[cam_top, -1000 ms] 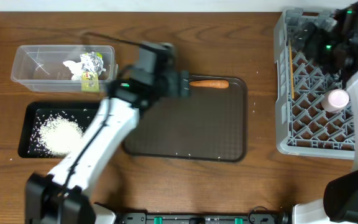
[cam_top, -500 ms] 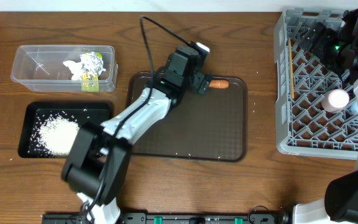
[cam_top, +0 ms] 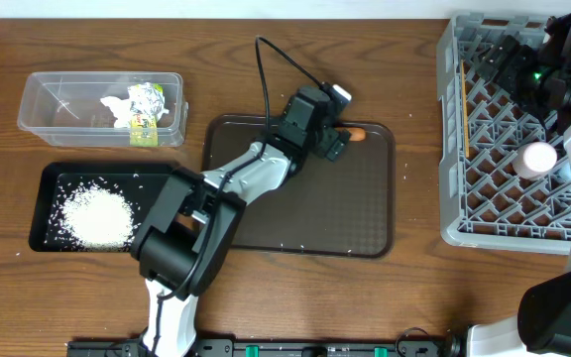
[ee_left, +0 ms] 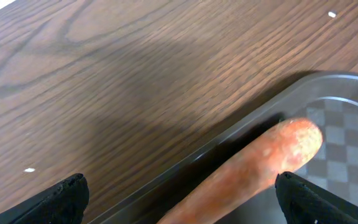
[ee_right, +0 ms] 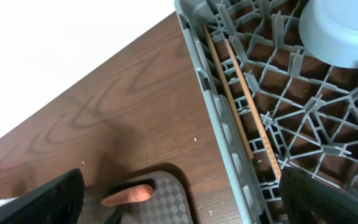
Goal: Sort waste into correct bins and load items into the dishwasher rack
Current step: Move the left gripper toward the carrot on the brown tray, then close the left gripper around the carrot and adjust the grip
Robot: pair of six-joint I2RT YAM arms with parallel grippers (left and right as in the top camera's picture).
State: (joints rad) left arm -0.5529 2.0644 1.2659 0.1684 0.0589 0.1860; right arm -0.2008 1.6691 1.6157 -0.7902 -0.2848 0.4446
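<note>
The small orange carrot (cam_top: 358,133) lies at the far edge of the dark brown serving tray (cam_top: 365,218). My left gripper (cam_top: 336,140) is open and low over it. In the left wrist view the carrot (ee_left: 253,174) runs between the two black fingertips (ee_left: 64,199) without touching them. My right gripper (cam_top: 509,55) hangs open over the far left corner of the grey dishwasher rack (cam_top: 454,139). The right wrist view shows wooden chopsticks (ee_right: 241,99) and a light blue bowl (ee_right: 344,31) in the rack, with the carrot (ee_right: 127,196) far below.
A clear tub (cam_top: 43,109) at the back left holds a crumpled tissue (cam_top: 117,107) and the yellow-green wrapper (cam_top: 147,111). The black tray (cam_top: 43,193) in front of it holds white rice (cam_top: 92,213). A white cup (cam_top: 536,159) stands in the rack.
My left arm has swung right along the serving tray's far edge, and its open jaws now straddle the carrot. The right arm has barely moved.
</note>
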